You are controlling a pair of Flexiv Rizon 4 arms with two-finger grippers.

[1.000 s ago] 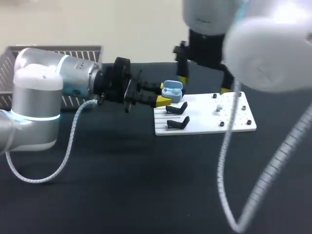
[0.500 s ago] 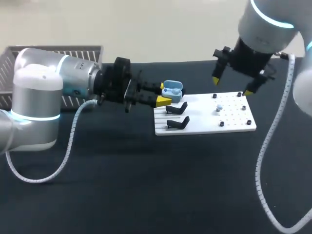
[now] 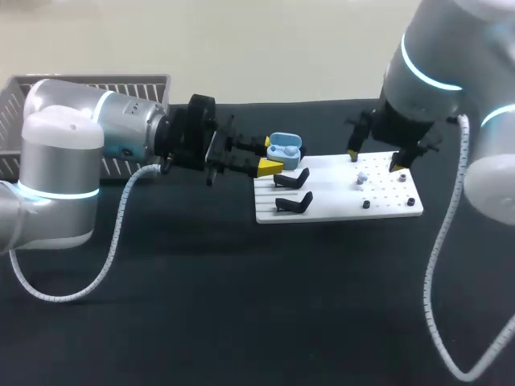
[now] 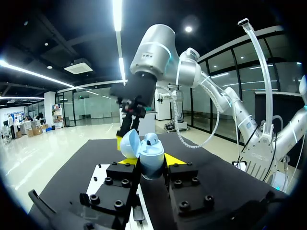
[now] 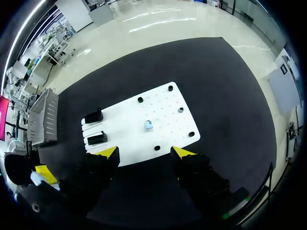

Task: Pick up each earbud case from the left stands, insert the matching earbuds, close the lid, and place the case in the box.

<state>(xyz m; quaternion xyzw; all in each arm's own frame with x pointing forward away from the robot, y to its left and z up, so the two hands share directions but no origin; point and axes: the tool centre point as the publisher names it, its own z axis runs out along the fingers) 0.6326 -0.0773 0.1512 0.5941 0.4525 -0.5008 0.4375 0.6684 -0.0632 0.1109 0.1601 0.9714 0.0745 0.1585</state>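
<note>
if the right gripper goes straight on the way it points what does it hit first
Probably the small pale blue earbud on the white board, or the board right beside it. The open right gripper points down at that spot, with nothing between; depth is unclear.

earbud case (image 4: pixel 152 158): glossy plastic; board (image 3: pixel 330 207): smooth matt white; table (image 3: pixel 241 305): matt black

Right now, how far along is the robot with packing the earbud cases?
Done: the blue case is off the stands, which are both empty. In hand: the left end effector holds it open, while the right end effector hangs open above the white board, near a loose earbud. Left: inserting that earbud, closing the case, placing it in the box.
</note>
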